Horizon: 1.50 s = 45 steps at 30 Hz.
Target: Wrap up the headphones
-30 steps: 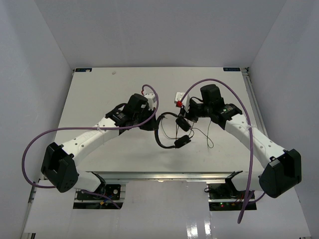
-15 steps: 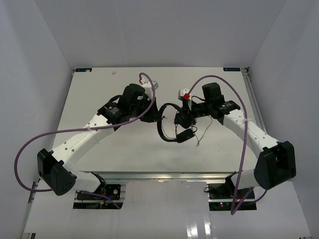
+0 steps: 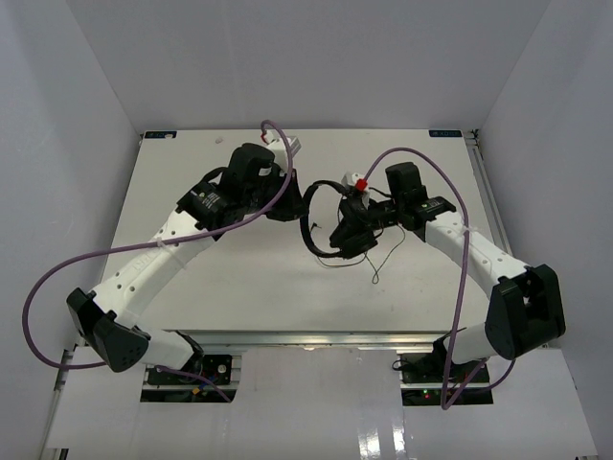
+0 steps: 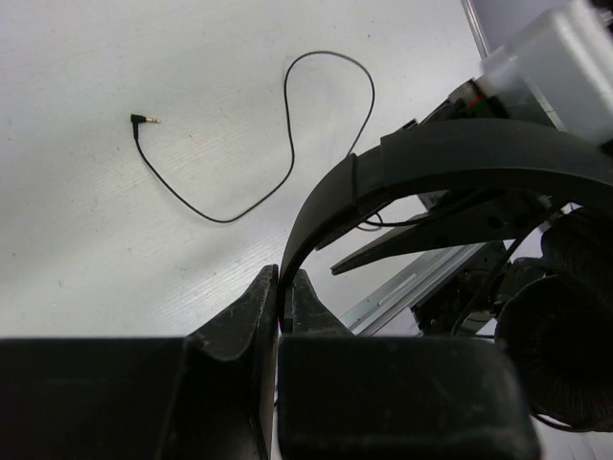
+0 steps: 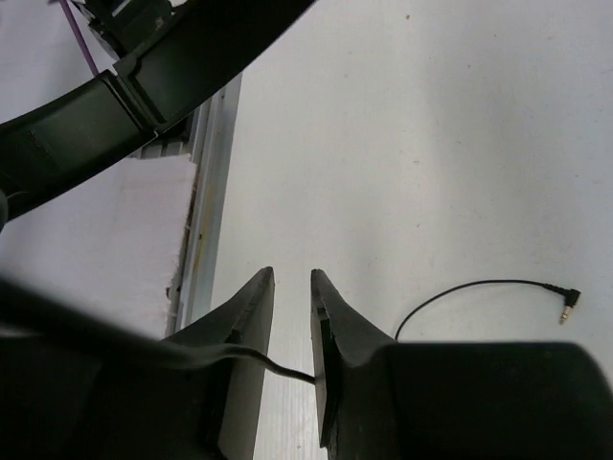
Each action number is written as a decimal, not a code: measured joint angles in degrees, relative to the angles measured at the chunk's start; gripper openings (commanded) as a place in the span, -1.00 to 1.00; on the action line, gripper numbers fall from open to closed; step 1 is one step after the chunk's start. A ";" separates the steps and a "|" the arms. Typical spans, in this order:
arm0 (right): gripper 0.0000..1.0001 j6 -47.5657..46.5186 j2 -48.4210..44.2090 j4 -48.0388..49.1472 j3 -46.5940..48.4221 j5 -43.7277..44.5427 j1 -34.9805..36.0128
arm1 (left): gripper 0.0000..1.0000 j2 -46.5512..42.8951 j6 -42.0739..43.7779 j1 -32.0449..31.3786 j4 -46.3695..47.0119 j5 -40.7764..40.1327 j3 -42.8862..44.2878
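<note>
Left tool [image 4: 284, 280]: I find it pressed together on the thin band of the headphones [image 4: 450, 158], which hang raised above the tabletop [image 4: 86, 240] between my two arms. Right tool [image 5: 292, 280]: its fingers stand slightly apart and grip nothing. The cord [image 5: 450, 289] crosses the gap low down, then trails across the tabletop. The plug [image 5: 568, 303] lies flat there.

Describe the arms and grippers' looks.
Both the left arm and right arm have white links with black joints and a purple cable looping alongside. The left gripper and right gripper are black with tapered fingers. A red tab marks the right wrist.
</note>
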 measured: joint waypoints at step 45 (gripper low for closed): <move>-0.59 11.43 -13.76 23.23 -21.44 -10.42 -0.27 | -1.00 7.24 -3.31 10.41 -3.06 -11.49 28.84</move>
